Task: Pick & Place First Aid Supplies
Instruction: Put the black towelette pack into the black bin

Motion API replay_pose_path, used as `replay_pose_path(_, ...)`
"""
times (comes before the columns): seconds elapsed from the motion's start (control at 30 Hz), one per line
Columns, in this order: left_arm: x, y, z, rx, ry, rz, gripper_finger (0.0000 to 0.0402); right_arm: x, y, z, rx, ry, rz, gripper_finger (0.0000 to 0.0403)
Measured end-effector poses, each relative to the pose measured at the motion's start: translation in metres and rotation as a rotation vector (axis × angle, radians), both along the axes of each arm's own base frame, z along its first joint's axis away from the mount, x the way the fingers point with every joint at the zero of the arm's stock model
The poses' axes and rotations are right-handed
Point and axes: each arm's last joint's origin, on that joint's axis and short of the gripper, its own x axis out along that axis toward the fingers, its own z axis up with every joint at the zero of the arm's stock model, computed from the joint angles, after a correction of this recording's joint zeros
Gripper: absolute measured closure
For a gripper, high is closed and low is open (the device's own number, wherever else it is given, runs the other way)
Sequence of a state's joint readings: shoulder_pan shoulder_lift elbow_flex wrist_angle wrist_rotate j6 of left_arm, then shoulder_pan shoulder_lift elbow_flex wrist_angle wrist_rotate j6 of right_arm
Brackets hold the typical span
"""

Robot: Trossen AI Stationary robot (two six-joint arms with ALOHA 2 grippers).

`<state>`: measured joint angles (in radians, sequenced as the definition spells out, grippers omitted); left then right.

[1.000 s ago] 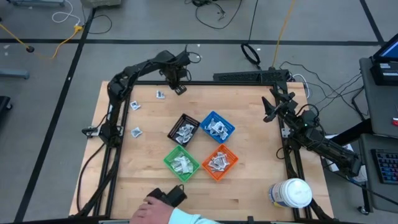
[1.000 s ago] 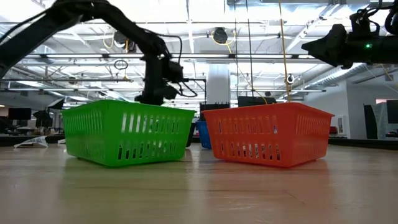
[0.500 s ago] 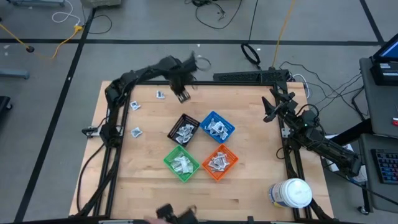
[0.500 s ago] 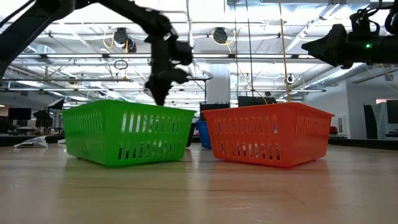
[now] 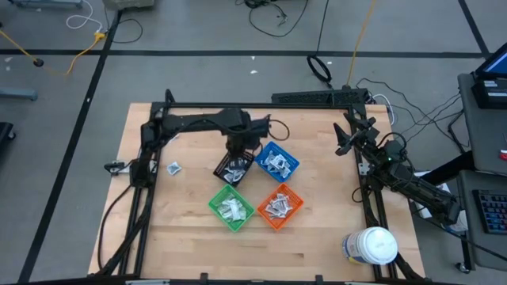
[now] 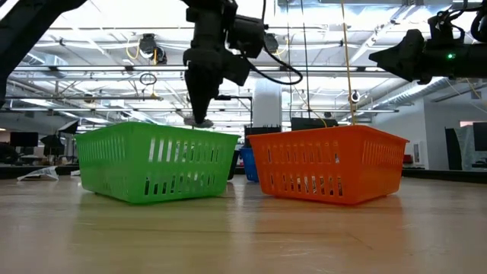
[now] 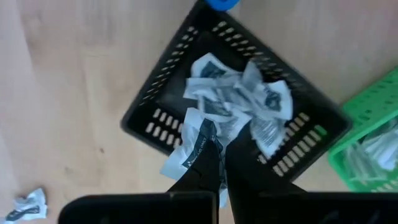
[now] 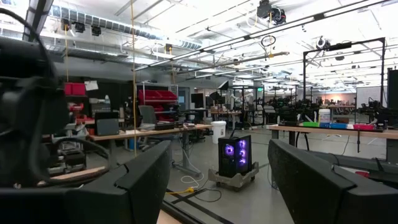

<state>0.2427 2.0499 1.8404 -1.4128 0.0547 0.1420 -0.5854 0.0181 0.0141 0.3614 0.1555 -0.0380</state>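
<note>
Above black bin [image 7: 163,106]: packet [image 7: 191,151] in left hand [image 7: 222,163].

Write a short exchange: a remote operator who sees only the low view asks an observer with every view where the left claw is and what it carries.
Operator: In my low view the left claw seems to hang over the green bin. Is it there?
Observer: No. From above, it is over the black bin, the one beyond the green bin.
Operator: Is it carrying anything?
Observer: Yes. The left wrist view shows it shut on a white packet with dark print, above the packets already in that bin.
</note>
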Motion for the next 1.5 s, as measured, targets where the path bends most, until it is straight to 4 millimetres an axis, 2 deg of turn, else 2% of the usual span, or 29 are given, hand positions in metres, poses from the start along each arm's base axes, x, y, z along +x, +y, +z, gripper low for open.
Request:
replay_pose_path(0.2,0.004,-0.013,-0.004,0.036,-0.006,0.058,0.0394,0.000,0.000,0.000,0.000,0.000,0.000,0.0140)
replay_pose_path(0.4,0.005,-0.026,-0.043,0.034,-0.001,0.092,0.0394,0.000,0.000,0.000,0.000,0.001,0.000,0.0140)
replay_pose_path(0.53,0.000,-0.032,-0.062,0.036,0.021,0.088,0.0394,0.000,0.000,0.000,0.000,0.000,0.000,0.0140)
replay_pose_path(0.6,0.000,-0.033,-0.065,0.037,0.019,0.090,0.0393,0.000,0.000,0.000,0.000,0.000,0.000,0.0140)
replay_pose_path(0.7,0.000,-0.034,-0.065,0.038,0.016,0.108,0.0362,0.000,0.000,0.000,0.000,0.000,0.000,0.0140)
replay_pose_path(0.83,0.000,-0.031,-0.065,0.038,0.011,0.110,0.0285,0.000,0.000,0.000,0.000,0.001,0.000,0.0140)
replay_pose_path(1.0,-0.007,-0.018,-0.046,0.043,-0.025,0.188,0.0189,0.000,0.000,0.000,0.000,0.000,0.000,0.0140)
replay_pose_path(1.13,-0.014,0.001,-0.024,0.066,-0.099,0.321,0.0144,0.000,0.000,0.000,0.000,0.000,0.000,0.0140)
replay_pose_path(1.4,-0.036,0.045,-0.005,0.112,-0.139,0.783,0.0118,0.000,0.000,0.000,-0.001,-0.001,0.000,0.0140)
replay_pose_path(1.5,-0.042,0.059,-0.005,0.115,-0.137,0.866,0.0117,0.000,0.000,0.000,0.000,0.000,0.000,0.0140)
